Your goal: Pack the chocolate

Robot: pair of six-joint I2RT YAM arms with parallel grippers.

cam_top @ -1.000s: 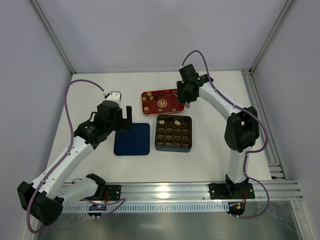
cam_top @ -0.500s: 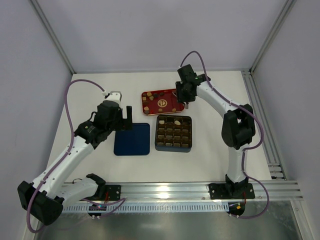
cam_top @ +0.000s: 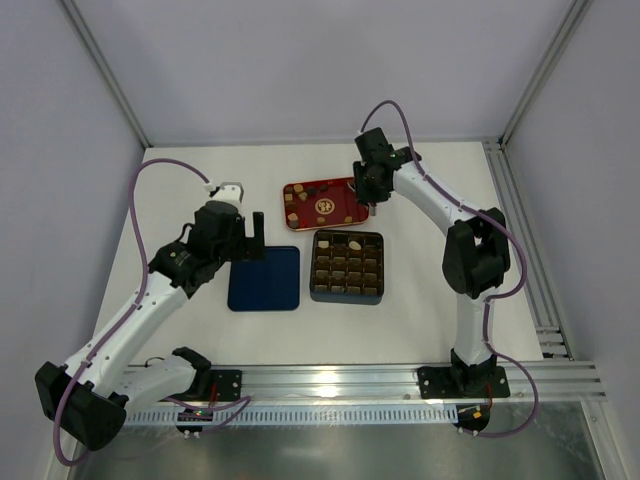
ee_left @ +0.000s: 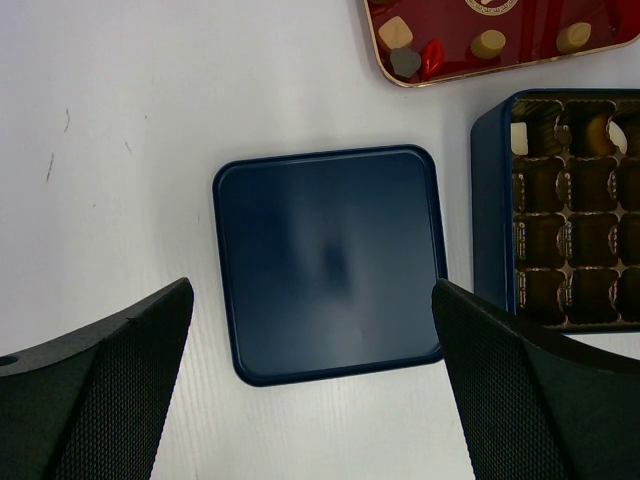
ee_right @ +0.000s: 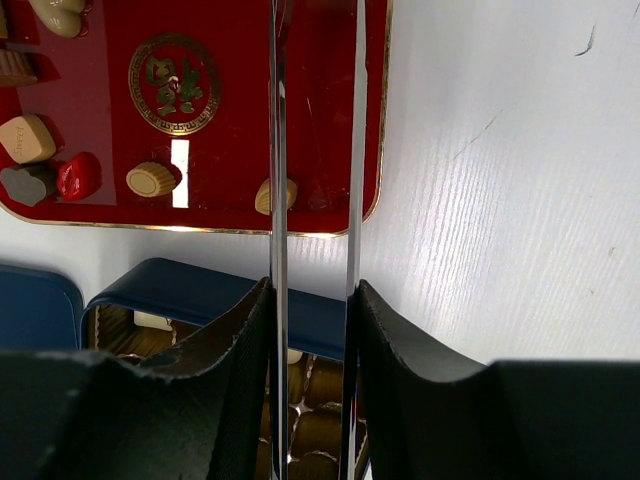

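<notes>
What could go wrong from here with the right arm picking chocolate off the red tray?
The tan chocolate is partly hidden behind one finger of the right gripper, not centred in the narrow gap, so closing may just push it aside. It also lies near the rim of the red tray; the fingers might catch that rim.

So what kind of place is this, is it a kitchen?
Not a kitchen. It looks like a robot test booth in a lab. The left arm and right arm are bolted to a metal rail at the edge of a white table, with plain walls around it.
</notes>
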